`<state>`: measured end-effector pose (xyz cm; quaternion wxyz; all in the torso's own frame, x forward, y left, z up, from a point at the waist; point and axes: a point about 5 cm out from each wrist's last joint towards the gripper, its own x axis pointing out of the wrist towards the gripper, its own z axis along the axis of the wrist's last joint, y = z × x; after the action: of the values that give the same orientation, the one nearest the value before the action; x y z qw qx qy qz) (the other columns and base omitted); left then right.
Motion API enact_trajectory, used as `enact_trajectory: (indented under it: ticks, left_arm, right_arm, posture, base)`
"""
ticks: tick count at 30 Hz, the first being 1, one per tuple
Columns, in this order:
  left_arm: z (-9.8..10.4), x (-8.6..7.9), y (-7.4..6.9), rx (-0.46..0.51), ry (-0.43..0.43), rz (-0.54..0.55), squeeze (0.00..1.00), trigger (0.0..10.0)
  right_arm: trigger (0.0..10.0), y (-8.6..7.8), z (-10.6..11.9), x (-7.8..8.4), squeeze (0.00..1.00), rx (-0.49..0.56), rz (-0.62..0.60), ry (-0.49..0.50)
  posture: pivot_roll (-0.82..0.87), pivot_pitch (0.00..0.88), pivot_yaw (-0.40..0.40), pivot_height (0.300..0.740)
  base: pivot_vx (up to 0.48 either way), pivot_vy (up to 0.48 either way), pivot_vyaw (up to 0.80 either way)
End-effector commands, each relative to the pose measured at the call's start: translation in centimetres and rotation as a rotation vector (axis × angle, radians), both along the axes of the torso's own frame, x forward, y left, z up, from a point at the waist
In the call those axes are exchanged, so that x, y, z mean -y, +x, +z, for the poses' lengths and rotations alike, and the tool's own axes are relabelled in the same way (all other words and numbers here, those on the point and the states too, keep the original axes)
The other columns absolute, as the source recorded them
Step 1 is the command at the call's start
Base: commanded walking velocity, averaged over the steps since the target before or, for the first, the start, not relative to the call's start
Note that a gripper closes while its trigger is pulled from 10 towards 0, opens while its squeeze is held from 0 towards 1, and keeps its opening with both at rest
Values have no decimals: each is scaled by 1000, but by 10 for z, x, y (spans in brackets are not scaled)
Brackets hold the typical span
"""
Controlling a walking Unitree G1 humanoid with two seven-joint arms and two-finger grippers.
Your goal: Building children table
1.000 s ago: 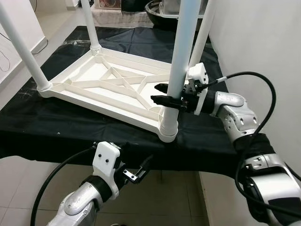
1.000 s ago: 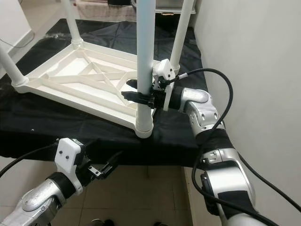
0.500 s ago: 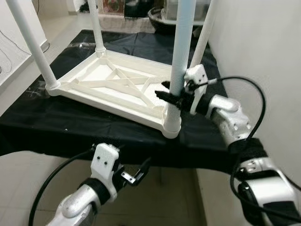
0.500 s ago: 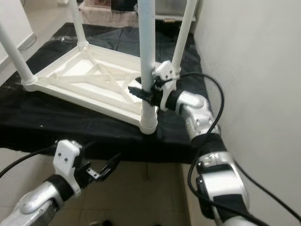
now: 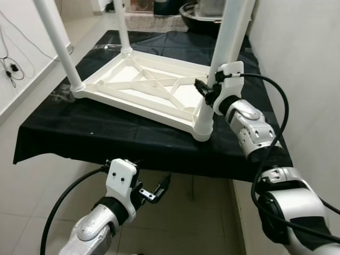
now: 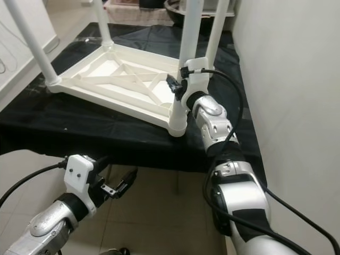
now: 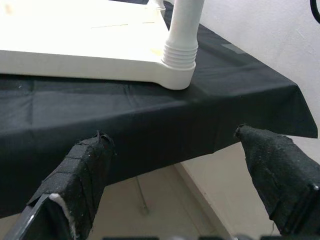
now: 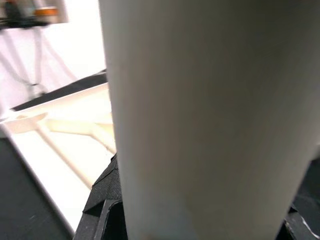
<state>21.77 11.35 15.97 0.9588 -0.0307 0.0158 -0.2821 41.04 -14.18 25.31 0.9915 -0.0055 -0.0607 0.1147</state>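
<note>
A white children's table (image 5: 149, 90) lies upside down on a black cloth (image 5: 79, 138), with its legs pointing up. My right gripper (image 5: 204, 90) clasps the near right leg (image 5: 226, 48) just above its socket (image 5: 203, 125), one black finger on each side. In the right wrist view that leg (image 8: 200, 115) stands very close, with a finger (image 8: 102, 200) beside it. My left gripper (image 5: 159, 188) hangs open and empty below the cloth's front edge. In the left wrist view its fingers (image 7: 85, 170) are spread wide, facing the socket (image 7: 179, 60).
A pale wall (image 5: 308, 64) runs close along the right side. A dark bowl (image 5: 196, 10) sits behind the table. Cables (image 5: 10, 69) hang on the left wall. Tiled floor (image 5: 32, 202) lies in front of the cloth's edge.
The whole picture has shifted, so the camera has moved. My right gripper stays on the same leg, its wrist now closer to it. The left gripper has moved a little, still open and empty.
</note>
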Motion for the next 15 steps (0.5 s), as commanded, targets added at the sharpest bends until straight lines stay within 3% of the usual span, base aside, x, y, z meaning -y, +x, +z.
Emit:
enact_trajectory:
  ticks: [1,6,9,13,15]
  left_arm:
    - [-1,-3,-1,-6,7,5,0,10000]
    - [-1,-3,0,-2,7,6,0,10000]
    - [0,-3,1,1,7,7,0,10000]
    - [-1,-2,1,1,6,8,0,10000]
    - [-1,-1,1,3,4,7,0,10000]
  right_arm:
    - [10000,-5,-57,14,0,-217,-126,-27]
    - [10000,-5,-59,7,0,-212,-199,-11]
    - [10000,-7,-60,1,0,-221,-374,17]
    - [10000,-8,-59,-2,0,-211,-452,40]
    - [10000,-12,-58,-6,0,-189,-604,95]
  posture:
    - [108,218,-24,740]
    - [107,218,-23,740]
    - [107,211,-21,740]
    - [105,206,-22,740]
    - [105,206,-22,740]
  base:
    - [0,0,0]
    - [0,0,0]
    - [0,0,0]
    - [0,0,0]
    - [0,0,0]
